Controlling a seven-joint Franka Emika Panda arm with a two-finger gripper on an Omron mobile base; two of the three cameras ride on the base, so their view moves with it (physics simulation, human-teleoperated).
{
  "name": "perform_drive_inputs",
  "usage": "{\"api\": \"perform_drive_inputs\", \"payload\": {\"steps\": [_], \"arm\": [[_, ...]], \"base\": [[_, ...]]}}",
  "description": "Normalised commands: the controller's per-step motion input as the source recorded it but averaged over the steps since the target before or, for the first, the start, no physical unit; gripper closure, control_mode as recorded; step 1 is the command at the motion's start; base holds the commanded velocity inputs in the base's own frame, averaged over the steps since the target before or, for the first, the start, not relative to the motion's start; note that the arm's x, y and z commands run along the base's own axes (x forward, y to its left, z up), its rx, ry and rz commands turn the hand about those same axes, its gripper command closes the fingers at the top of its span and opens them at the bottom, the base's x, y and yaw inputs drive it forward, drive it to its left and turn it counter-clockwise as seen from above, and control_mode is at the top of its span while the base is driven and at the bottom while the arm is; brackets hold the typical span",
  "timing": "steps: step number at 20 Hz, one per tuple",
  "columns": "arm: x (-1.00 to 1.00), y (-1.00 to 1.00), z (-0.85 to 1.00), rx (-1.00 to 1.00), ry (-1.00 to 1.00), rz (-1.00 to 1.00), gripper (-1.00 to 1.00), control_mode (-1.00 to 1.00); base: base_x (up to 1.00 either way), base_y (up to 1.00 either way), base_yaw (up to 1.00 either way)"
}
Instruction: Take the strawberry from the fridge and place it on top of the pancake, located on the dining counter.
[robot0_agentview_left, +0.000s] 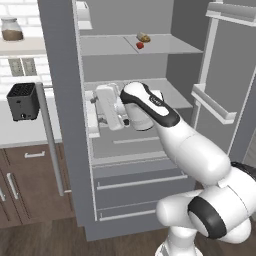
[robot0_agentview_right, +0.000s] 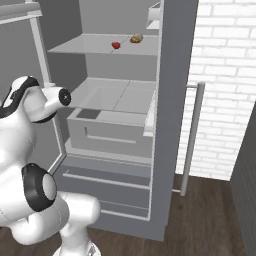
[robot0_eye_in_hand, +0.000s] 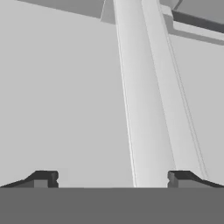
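Observation:
The fridge (robot0_agentview_left: 62, 100) (robot0_agentview_right: 170, 100) stands open, showing pale grey shelves. A tiny red strawberry (robot0_agentview_left: 140, 45) (robot0_agentview_right: 116, 45) lies on the upper shelf, right beside a tan lumpy food item (robot0_agentview_left: 144, 37) (robot0_agentview_right: 136, 38). My gripper (robot0_agentview_left: 102, 107) is in front of the fridge by the open left door, below and left of the strawberry. In the hand view the gripper (robot0_eye_in_hand: 111, 180) is open, its fingertips (robot0_eye_in_hand: 43, 179) wide apart with nothing between them, facing pale grey fridge surfaces. The pancake and the dining counter are out of view.
The right fridge door (robot0_agentview_left: 215, 102) with its shelf bins stands open beside the arm. A long bar handle (robot0_agentview_left: 50, 140) (robot0_agentview_right: 192, 135) hangs on each side. A black toaster (robot0_agentview_left: 22, 101) sits on the counter above brown cabinets (robot0_agentview_left: 30, 185). A white brick wall (robot0_agentview_right: 225, 75) is at the right.

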Motion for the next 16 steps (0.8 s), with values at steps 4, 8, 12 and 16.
{"api": "perform_drive_inputs", "payload": {"steps": [4,8,12,16], "arm": [[-0.3,0.05,0.17,-0.03,-0.07,0.0,-1.0,-1.0],[-0.16,-0.4,0.2,-0.17,-0.15,0.0,-1.0,-1.0],[-0.28,-0.67,0.27,-0.15,-0.15,0.0,-1.0,-1.0],[-0.29,-0.79,0.28,-0.12,-0.14,0.0,-1.0,-1.0]], "base": [[0.0,0.0,0.0],[0.0,0.0,0.0],[0.0,0.0,0.0],[0.0,0.0,0.0]]}}
